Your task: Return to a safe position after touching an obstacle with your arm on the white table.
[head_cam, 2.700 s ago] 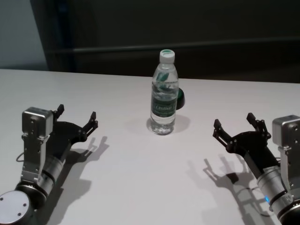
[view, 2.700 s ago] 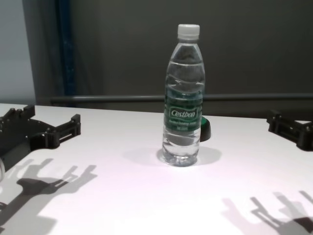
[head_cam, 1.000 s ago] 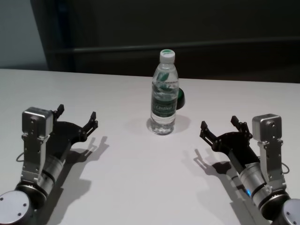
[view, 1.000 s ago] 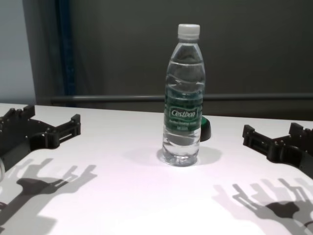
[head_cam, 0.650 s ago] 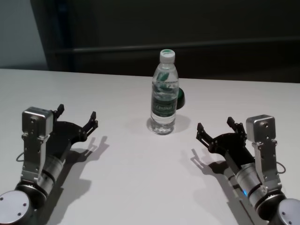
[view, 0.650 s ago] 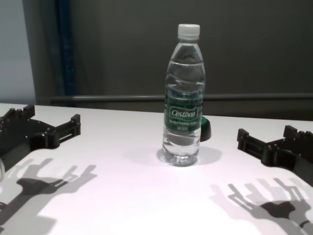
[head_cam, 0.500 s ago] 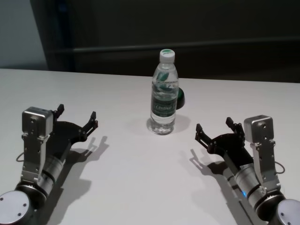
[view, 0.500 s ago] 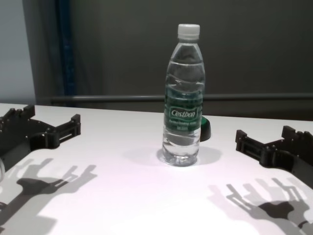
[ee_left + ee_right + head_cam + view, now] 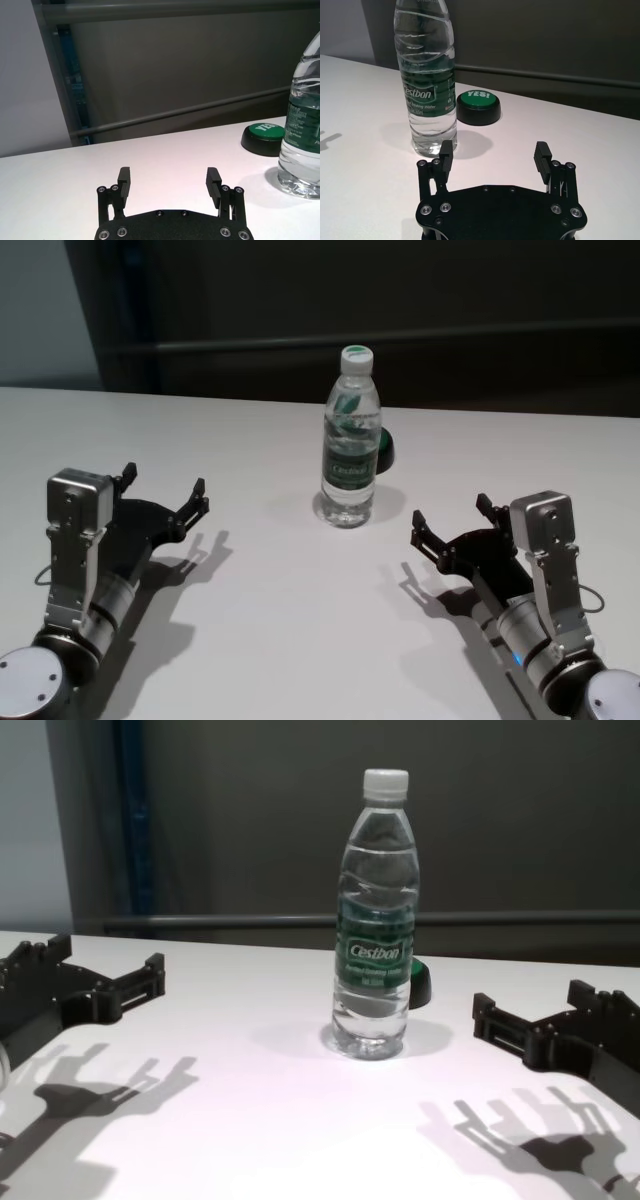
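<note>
The clear water bottle with a white cap and a dark green label stands upright at the middle of the white table. It also shows in the chest view. My right gripper is open and empty, low over the table, to the right of the bottle and nearer to me, not touching it. In the right wrist view the bottle stands just beyond one finger. My left gripper is open and empty at the left, well apart from the bottle.
A low black button with a green top sits just behind the bottle to its right; it also shows in the right wrist view. A dark wall with a horizontal rail runs behind the table's far edge.
My right gripper has moved left and a little toward me, closer to the bottle. The left arm and the bottle have not moved.
</note>
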